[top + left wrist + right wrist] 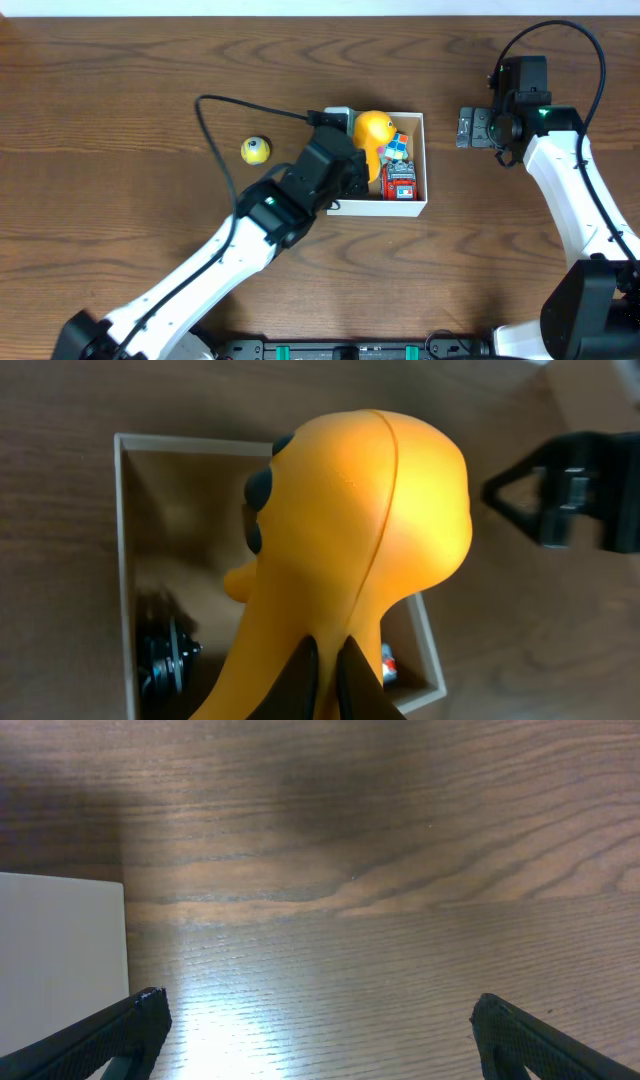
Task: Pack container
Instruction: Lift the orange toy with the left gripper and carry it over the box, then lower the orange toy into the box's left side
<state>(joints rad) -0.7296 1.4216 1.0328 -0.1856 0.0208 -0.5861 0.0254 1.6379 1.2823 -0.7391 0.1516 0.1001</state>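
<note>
While my left tool (332, 678) is gripping the orange duck (370, 520) above the container (385, 208) at the centre of the counter (120, 80), with a red car (399, 183) already packed, my right tool (320, 1010) is hovering open and the yellow ball (256, 150) is lying unpacked.

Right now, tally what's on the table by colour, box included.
Orange toy: 1
Multicoloured cube: 1
Red car: 1
Yellow ball: 1
Black toy: 1
White box: 1
Total: 6
</note>
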